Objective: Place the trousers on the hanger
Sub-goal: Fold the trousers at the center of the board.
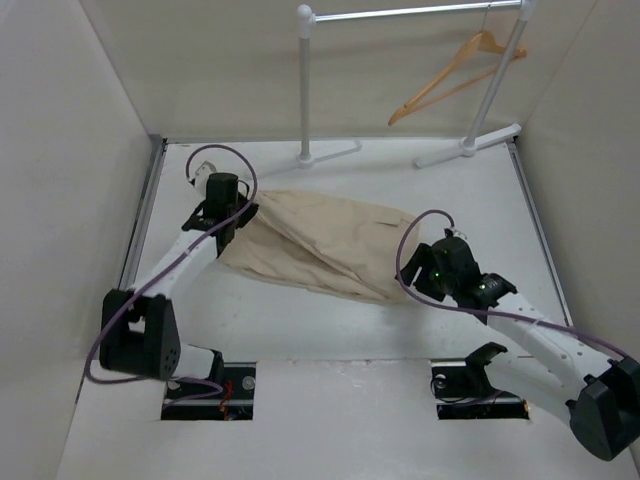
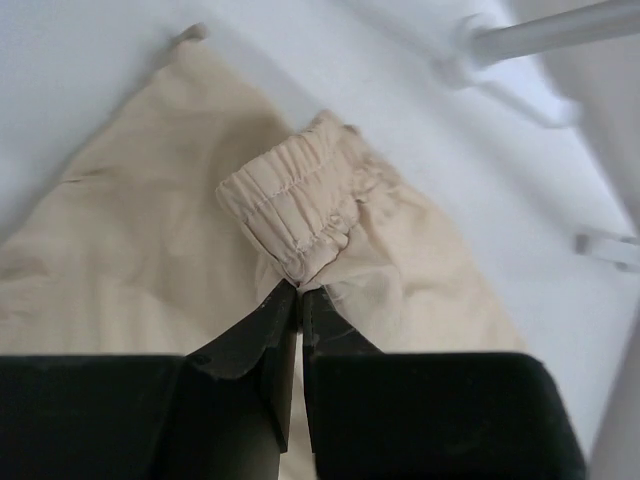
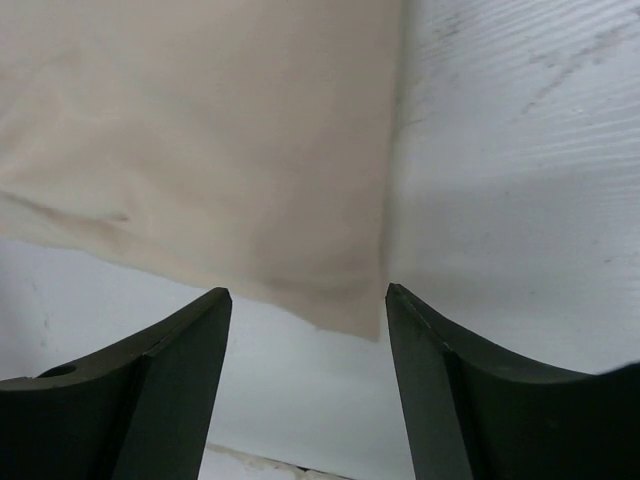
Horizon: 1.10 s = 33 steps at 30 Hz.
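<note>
Lying crumpled across the middle of the white desk point(image 1: 330, 330), the trousers point(image 1: 320, 250) were well apart from the hanger point(image 1: 455, 75), which hung from the garment rail point(image 1: 400, 12) at the far end, as the top camera showed. The task looked barely begun, with lifting, carrying and draping over the crossbar all left to do. The left tool point(image 1: 238, 215) sat at the cloth's left end and the right tool point(image 1: 418, 278) at its right end, but from above neither tool's fingers could be made out against the dark housings, and the hanger's thin hook was hard to trace on the rail. The left wrist camera showed the left tool point(image 2: 300, 290) pressed together on a bunched fold of the elastic waistband point(image 2: 290, 215), pinching the cloth at the very fingertips. How much fabric lay between them was hidden, and the rail's foot was a blur at the top edge. The right wrist camera showed the right tool point(image 3: 308, 295) spread wide and holding nothing, its fingers either side of a corner of the trousers point(image 3: 200, 130) without touching it. Whether that corner was a leg hem could not be told, and the rest of the garment ran out of frame.
</note>
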Tool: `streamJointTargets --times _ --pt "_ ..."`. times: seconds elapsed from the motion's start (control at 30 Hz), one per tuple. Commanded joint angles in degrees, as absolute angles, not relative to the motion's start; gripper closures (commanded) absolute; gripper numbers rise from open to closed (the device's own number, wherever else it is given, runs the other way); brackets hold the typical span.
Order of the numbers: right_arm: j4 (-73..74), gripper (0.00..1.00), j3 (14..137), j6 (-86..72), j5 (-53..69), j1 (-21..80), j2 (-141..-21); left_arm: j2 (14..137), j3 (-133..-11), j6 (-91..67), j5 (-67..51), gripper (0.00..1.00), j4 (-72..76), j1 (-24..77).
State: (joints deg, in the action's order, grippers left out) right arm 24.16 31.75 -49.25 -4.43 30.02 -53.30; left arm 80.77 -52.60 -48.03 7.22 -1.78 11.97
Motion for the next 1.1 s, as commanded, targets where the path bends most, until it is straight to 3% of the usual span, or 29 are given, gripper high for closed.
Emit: streamJointTargets --times 0.0,0.33,0.53,0.67,0.8,0.9,1.0,1.07 --pt "19.5 0.29 29.8 -48.0 -0.8 26.8 -53.1 71.1 -53.1 -48.7 10.2 0.98 -4.4 12.8" --pt "12.8 0.25 28.9 -47.8 5.0 25.9 -59.8 53.9 -36.7 -54.6 17.2 0.96 -17.6 12.9" --pt "6.9 0.29 30.1 -49.0 7.6 26.8 -65.0 50.2 -28.1 -59.1 21.5 0.89 -26.5 5.4" --pt "5.3 0.37 30.5 -50.2 6.1 26.7 -68.1 50.7 -27.9 -58.1 19.3 0.73 -27.2 -2.4" --pt "3.5 0.39 30.2 -50.5 6.5 25.5 -71.7 47.5 -31.7 -54.6 15.6 0.58 -27.9 -5.9" --pt "5.3 0.58 31.4 -50.4 6.8 25.8 -70.8 45.5 -37.2 -51.6 16.3 0.56 -29.7 -3.3" --pt "9.9 0.76 34.2 -48.8 4.1 26.1 -64.8 45.6 -41.1 -51.2 19.0 0.63 -29.6 3.0" --pt "11.8 0.83 36.5 -47.0 4.6 26.3 -63.1 48.1 -42.8 -51.8 20.7 0.68 -29.2 9.1"
